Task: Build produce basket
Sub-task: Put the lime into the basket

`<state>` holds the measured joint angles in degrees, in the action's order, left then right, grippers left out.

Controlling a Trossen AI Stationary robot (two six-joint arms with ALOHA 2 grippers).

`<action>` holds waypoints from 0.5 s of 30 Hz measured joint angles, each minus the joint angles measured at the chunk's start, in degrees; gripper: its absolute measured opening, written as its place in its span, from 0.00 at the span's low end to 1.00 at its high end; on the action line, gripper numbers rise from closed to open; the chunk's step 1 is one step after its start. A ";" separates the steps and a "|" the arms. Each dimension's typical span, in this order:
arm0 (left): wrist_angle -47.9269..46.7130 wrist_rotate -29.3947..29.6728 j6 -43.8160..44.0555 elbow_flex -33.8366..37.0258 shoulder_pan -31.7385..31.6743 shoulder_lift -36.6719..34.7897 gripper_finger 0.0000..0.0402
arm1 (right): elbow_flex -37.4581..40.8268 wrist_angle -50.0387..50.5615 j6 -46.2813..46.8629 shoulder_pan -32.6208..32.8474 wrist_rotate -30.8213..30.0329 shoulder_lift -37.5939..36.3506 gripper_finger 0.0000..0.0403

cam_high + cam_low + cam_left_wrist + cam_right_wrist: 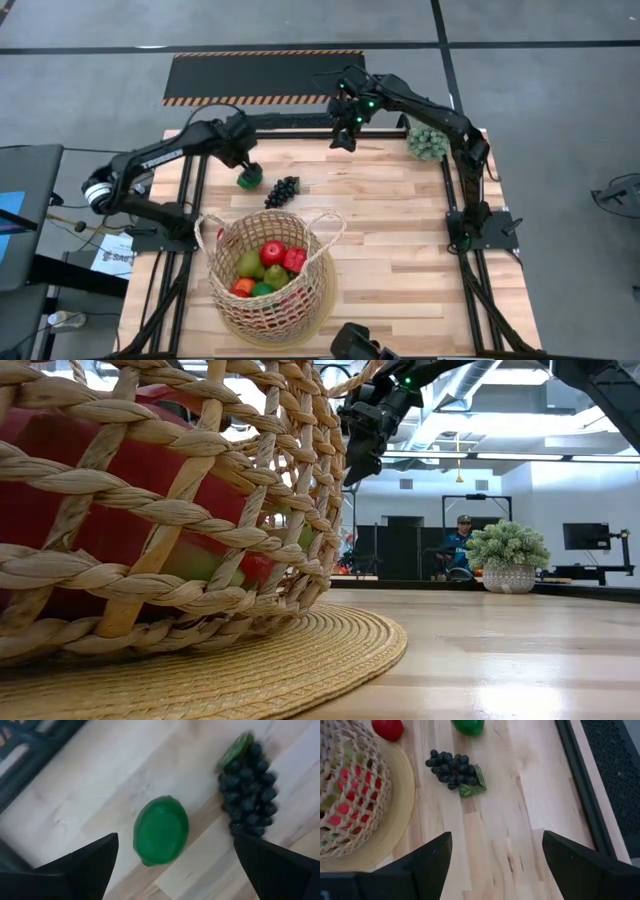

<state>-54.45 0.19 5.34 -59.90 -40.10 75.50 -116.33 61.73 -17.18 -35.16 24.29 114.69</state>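
Near the front of the table point(400, 260) sits the wicker basket point(270, 275), already part-filled: red apples or tomatoes, green pears, something orange. It's well apart from both claws, toward the front edge from the left one.

Left gripper point(247, 172) hangs over the lime point(161, 830), fingers spread wide, nothing held. From its wrist camera the lime sits between the two fingers, closer to one side than the other. The grape bunch point(282, 190) lies just beside the lime, on the side toward the right arm, not touching it as far as I can tell. One more red fruit point(387, 727) lies by the basket's base; the right wrist view shows it.

Right gripper point(345, 125) is parked high toward the back of the table, fingers wide, empty, looking down at the grapes and the basket rim. The pale green spiky ball point(427, 143) sits off by the right arm's side; not produce, leave it.

Step in hand, my read: pick the lime.
- Centre the claw on the lime before descending; it's off-centre now.
- The lime is round and smooth, so it'll probably squirt sideways if one finger lands first. Close across the widest part.
- Keep the outer finger clear of the grapes on the way down.
- Lift above the loop handles point(325, 222) before crossing to the basket, then drop into the middle, not the rim.
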 joint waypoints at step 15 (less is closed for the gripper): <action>6.09 0.85 -8.61 5.48 -2.90 13.89 0.95 | 0.00 0.54 0.14 -0.89 -0.01 0.00 0.81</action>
<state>-48.36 1.03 -3.27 -54.41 -43.00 89.39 -116.33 62.26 -17.04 -36.05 24.27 114.69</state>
